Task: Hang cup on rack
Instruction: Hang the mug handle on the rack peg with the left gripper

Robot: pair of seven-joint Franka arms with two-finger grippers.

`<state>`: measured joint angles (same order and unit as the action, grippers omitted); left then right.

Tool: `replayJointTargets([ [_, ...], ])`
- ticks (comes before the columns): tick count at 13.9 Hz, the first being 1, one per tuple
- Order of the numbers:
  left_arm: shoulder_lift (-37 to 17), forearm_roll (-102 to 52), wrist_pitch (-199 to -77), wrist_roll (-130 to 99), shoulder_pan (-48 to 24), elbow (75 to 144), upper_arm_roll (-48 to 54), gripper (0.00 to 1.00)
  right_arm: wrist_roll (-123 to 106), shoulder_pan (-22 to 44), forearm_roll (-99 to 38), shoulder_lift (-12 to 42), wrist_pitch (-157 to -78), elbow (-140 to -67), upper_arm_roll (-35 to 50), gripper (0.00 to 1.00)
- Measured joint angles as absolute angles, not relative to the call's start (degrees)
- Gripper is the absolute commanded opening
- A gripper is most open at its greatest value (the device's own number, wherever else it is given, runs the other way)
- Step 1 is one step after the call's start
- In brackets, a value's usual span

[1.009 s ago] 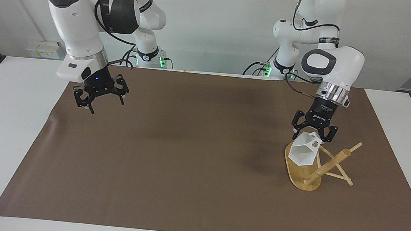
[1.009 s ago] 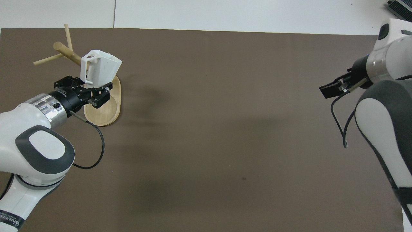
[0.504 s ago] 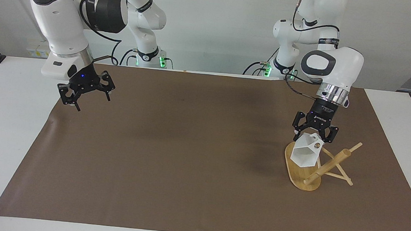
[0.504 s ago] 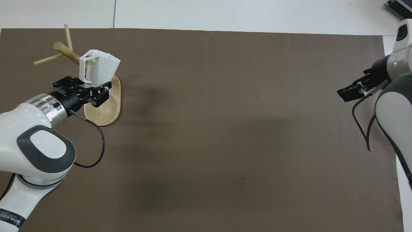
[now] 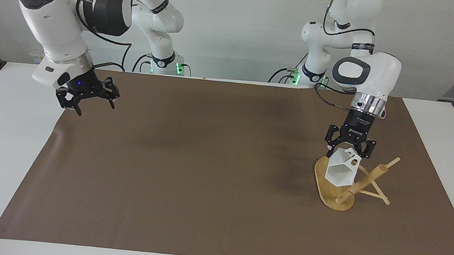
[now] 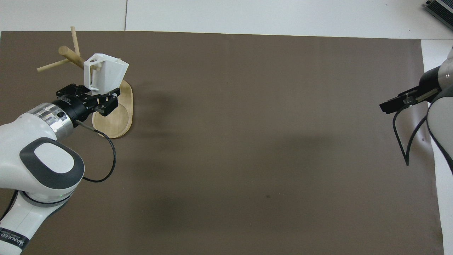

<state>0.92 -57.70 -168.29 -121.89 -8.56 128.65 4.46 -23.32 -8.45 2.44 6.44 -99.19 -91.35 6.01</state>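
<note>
White cup [image 5: 343, 173] gripped by left pincer [image 5: 348, 150] over rack [image 5: 332, 192], hexagonal mouth facing-view only, right pincer [image 5: 87, 101] wide

Both arms have glossy white shells with dark grey oval patches at the joints. Each wrist ends in a silver metal ring and a black gripper of linked bars. A thin black cable loops from each wrist. Green lights glow at both bases.

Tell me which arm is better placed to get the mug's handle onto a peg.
Left. The left gripper is shut on the white faceted mug, holding it over the bamboo mug tree beside its pegs. The right gripper hangs open and empty over the brown mat's right-arm end.
</note>
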Motion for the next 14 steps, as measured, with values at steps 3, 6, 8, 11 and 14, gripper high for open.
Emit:
replayJointTargets([
  [3,0.2,-57.7,-169.0,-122.8,-8.5,128.6,4.4,0.00,-17.4,-8.5,1.5,6.3,-97.5,-90.8,5.8,1.00],
  [6,-0.1,-57.7,-169.4,-123.9,-8.5,128.6,4.4,0.00,-11.5,-8.5,-0.4,6.3,-95.5,-90.4,4.7,1.00],
  [8,-0.1,-57.7,-169.8,-124.8,-8.4,128.6,4.3,0.00,-8.4,-8.5,-0.8,6.3,-93.9,-90.3,4.5,1.00],
  [11,-0.1,-57.7,-169.9,-125.8,-7.9,128.6,4.3,0.65,-5.4,-8.4,-0.9,5.8,-91.9,-90.1,4.5,1.00],
  [14,-0.1,-57.7,-170.0,-125.8,-7.9,128.6,4.3,1.00,-5.3,-8.4,-0.8,5.5,-91.9,-90.1,3.0,1.00],
])
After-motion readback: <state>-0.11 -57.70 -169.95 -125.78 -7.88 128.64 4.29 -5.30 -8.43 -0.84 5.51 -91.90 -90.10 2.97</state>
